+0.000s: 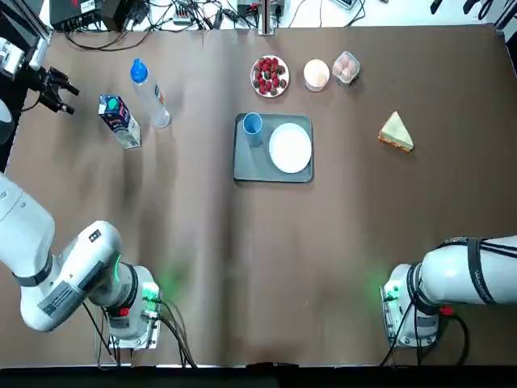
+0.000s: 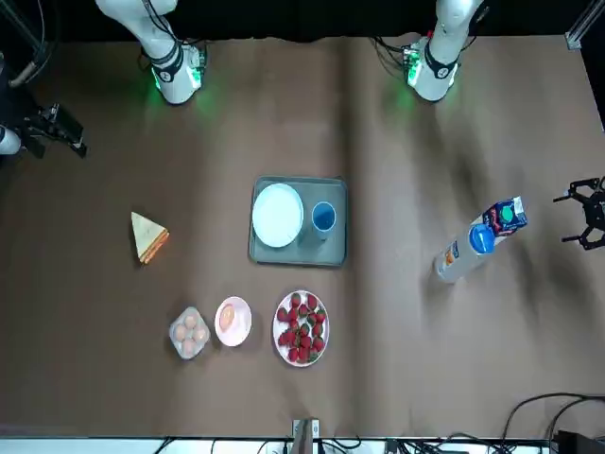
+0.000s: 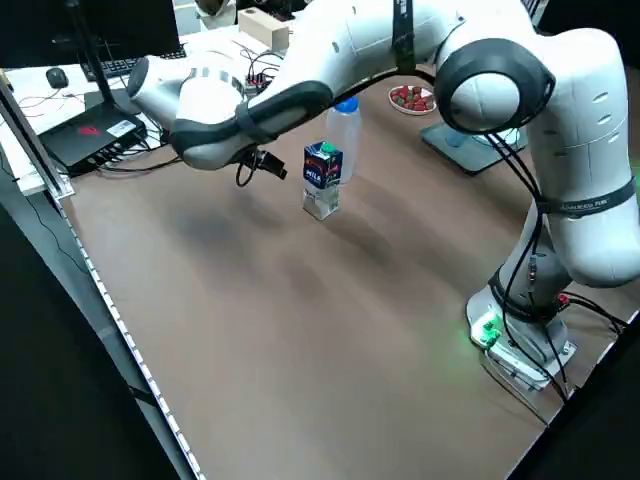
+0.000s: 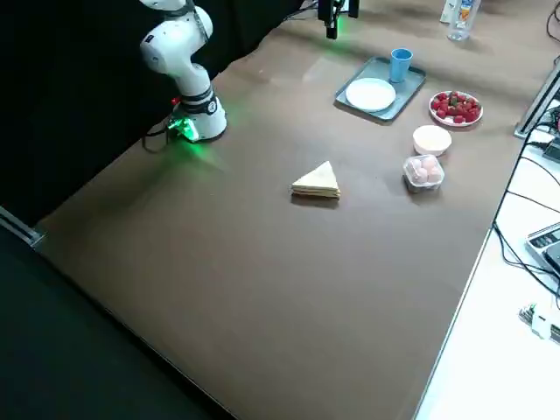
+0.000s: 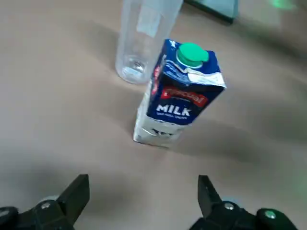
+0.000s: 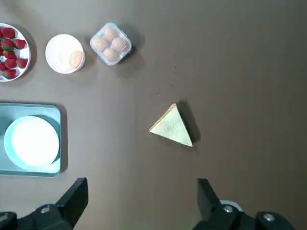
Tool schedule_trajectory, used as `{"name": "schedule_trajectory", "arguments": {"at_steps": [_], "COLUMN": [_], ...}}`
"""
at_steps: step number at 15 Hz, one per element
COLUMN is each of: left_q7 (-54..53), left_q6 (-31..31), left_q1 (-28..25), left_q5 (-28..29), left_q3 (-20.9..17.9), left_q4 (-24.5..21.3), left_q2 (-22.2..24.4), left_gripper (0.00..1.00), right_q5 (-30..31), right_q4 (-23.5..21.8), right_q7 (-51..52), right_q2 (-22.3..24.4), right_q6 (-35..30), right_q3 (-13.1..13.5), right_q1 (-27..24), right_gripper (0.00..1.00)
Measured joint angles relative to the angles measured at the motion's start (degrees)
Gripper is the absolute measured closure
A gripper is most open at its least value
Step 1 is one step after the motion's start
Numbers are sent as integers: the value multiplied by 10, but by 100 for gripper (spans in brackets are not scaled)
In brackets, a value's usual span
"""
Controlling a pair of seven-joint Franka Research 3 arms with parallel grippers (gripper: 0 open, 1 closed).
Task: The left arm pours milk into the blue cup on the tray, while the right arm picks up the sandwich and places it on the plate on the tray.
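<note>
The milk [image 1: 119, 121] carton stands upright at the table's far left, beside a clear bottle [image 1: 149, 93]. My left gripper [image 1: 58, 87] hovers open just left of the milk [image 5: 180, 93], its fingers [image 5: 76, 191] spread and empty. The grey-blue tray [image 1: 246, 162] lies mid-table, holding the blue cup [image 1: 252, 124] and the bare white plate [image 1: 289, 148]. The sandwich [image 1: 396, 132] lies on the table to the tray's right. My right gripper [image 6: 141, 184] hangs open, high above the sandwich [image 6: 171, 127]; it also shows in the front view [image 2: 52, 130].
Behind the tray stand a plate of strawberries [image 1: 270, 76], a small bowl with an egg [image 1: 316, 73] and a clear egg box [image 1: 346, 67]. Cables and equipment line the far edge. Both arm bases [image 1: 129, 311] sit at the near edge.
</note>
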State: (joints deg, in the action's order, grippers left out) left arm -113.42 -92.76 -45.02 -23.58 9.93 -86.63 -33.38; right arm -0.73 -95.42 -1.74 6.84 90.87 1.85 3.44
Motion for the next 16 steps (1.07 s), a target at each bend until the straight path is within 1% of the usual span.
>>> {"name": "schedule_trajectory", "arguments": {"at_steps": [2, 4, 6, 9, 11, 13, 16], "left_q7": [-11, -37, -87, -144, -177, -205, -225], "left_q6": [0, 4, 7, 19, 30, 32, 55], "left_q1": [-6, -7, -7, -10, -18, -22, -22], "left_q5": [-16, -26, -50, -64, -68, -81, -88], "left_q3": [2, 5, 6, 4, 3, 3, 4], "left_q4": [7, 11, 10, 8, -1, -18, -37], "left_q2": [-3, -3, -8, -22, -38, -63, -86], "left_gripper": [0, 0, 0, 0, 0, 0, 0], "right_q5": [0, 0, 0, 0, 0, 0, 11], "right_q4": [-3, -5, -7, -8, -8, -9, -9], "right_q7": [0, 0, 0, 0, 0, 3, 16], "right_q2": [-12, -35, -68, -124, -160, -193, -232], "right_q6": [5, 9, 10, 16, 16, 16, 18], "right_q3": [2, 2, 2, 1, 1, 1, 1], "right_q1": [-5, -8, -8, -7, -7, -7, -8], "right_gripper": [0, 0, 0, 0, 0, 0, 0]}}
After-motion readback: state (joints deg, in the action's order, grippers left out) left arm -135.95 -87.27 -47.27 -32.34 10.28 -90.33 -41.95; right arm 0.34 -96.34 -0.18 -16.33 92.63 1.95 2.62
